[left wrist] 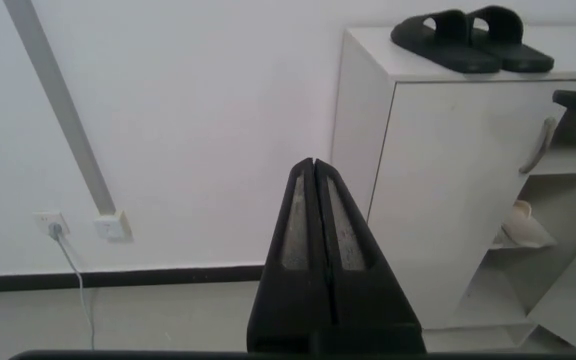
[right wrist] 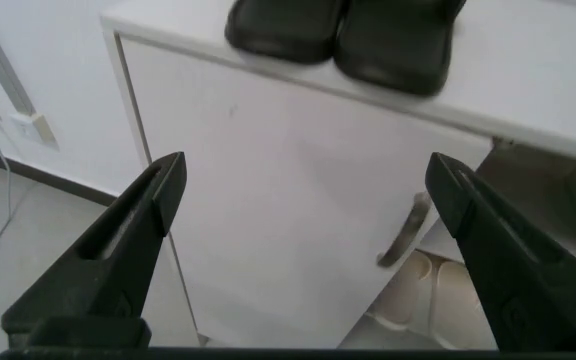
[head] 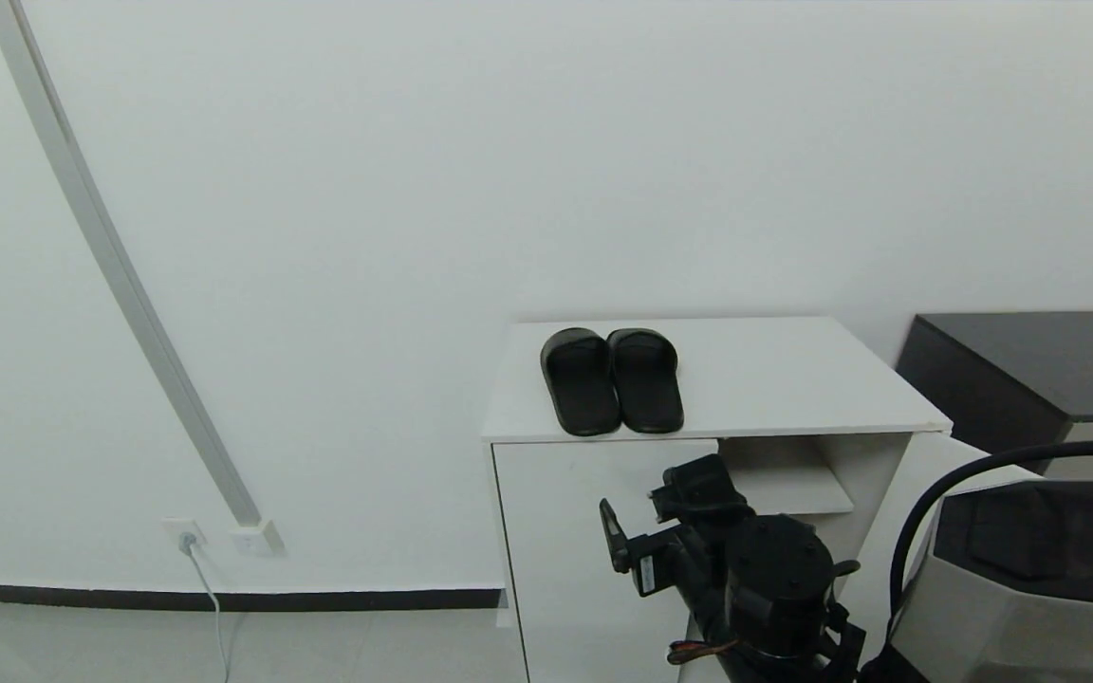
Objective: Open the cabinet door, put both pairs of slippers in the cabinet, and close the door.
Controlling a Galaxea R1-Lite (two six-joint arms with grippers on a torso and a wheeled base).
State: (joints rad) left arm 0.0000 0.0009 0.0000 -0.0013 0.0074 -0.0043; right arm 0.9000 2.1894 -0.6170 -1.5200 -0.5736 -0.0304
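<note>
A white cabinet [head: 774, 379] stands against the wall with a pair of black slippers [head: 613, 379] side by side on its top, near the front edge and toward the robot's left. The left door [head: 556, 531] is closed, its handle [right wrist: 406, 232] on the inner edge. The right half stands open, showing a shelf [head: 784, 484]. A pair of pale slippers [left wrist: 523, 225] lies on a lower shelf inside. The right hand [right wrist: 306, 170] is in front of the closed door, below the black slippers, its fingers spread wide apart and holding nothing. The left hand [left wrist: 314, 175] hangs well off to the cabinet's left, fingers pressed together and empty. A wall socket [head: 184, 536] with a cable sits low on the wall.
</note>
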